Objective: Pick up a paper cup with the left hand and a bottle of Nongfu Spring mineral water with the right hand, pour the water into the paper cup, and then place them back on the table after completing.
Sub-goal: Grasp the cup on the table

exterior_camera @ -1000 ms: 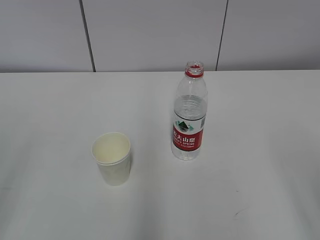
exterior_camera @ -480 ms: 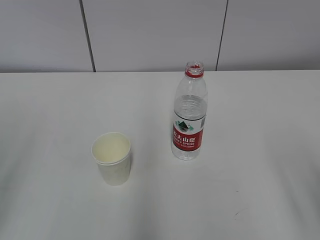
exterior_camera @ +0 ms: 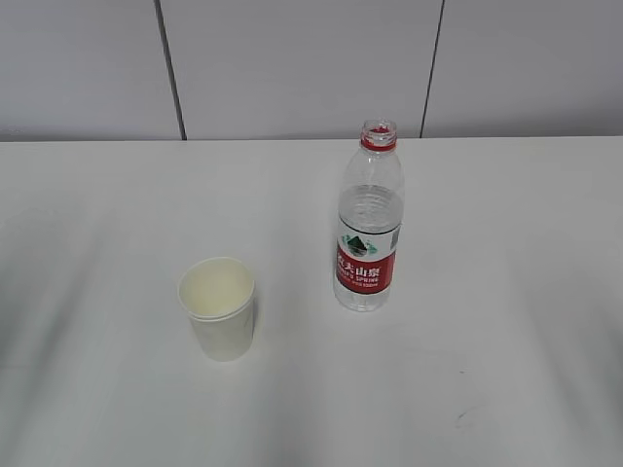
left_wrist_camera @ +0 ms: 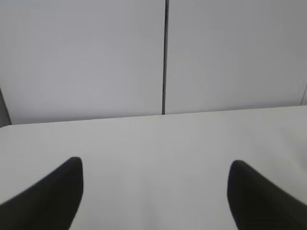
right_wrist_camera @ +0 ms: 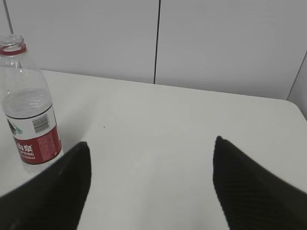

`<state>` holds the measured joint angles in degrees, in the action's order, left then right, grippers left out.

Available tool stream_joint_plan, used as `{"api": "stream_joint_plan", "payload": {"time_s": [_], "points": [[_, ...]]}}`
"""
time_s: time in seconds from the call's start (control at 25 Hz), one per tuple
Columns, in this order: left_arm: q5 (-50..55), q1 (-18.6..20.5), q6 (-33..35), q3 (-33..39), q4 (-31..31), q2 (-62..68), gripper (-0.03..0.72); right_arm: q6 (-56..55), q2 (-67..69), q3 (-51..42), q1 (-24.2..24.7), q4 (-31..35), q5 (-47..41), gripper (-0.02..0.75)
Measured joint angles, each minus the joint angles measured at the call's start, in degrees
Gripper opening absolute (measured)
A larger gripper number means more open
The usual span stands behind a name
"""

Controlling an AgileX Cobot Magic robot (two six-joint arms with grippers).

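A white paper cup point(exterior_camera: 219, 306) stands upright on the white table point(exterior_camera: 506, 224), left of centre. An uncapped clear bottle point(exterior_camera: 370, 219) with a red label and red neck ring stands upright to its right, with clear water point(exterior_camera: 370, 219) up to about its shoulder. Neither gripper shows in the exterior view. My left gripper point(left_wrist_camera: 156, 167) is open and empty over bare table; the cup is out of its view. My right gripper point(right_wrist_camera: 151, 148) is open and empty; the bottle point(right_wrist_camera: 29, 108) stands at its far left, beyond the left finger point(right_wrist_camera: 62, 187).
A grey panelled wall point(exterior_camera: 292, 68) with dark vertical seams runs behind the table's far edge. The table's right far corner shows in the right wrist view point(right_wrist_camera: 292, 108).
The cup and bottle have not moved. The shadows on the table at the left and lower right have shifted slightly.
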<state>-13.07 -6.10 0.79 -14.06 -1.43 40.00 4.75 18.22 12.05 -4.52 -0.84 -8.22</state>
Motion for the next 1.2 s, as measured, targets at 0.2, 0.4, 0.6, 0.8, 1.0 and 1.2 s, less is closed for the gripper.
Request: {"api": "stream_joint_plan", "payload": {"time_s": [0.2,0.4,0.6,0.8,1.0,1.2], "points": [[-6.7,-4.6,0.0,0.0,0.2,9.8,0.564,0.1,1.4,0.0,0.0,0.0,0.1,0.587],[-11.2,-9.4,0.0,0.0,0.2,20.7,0.564,0.1,1.9,0.0,0.0,0.0,0.1,0.587],[-15.5,-11.8,0.0,0.5,0.9,29.4,0.564,0.1,1.9,0.0,0.0,0.0,0.1,0.587],[-22.5,-13.4,-0.2,2.4,0.9,35.9,0.562,0.1,2.2,0.0,0.0,0.0,0.1,0.587],[-25.8,-14.6,-0.3,2.4,-0.1,41.5,0.562,0.1,2.5,0.0,0.0,0.0,0.1,0.587],[-28.7,-14.6,-0.3,2.4,-4.8,47.2,0.562,0.1,2.5,0.0,0.0,0.0,0.1,0.587]]}}
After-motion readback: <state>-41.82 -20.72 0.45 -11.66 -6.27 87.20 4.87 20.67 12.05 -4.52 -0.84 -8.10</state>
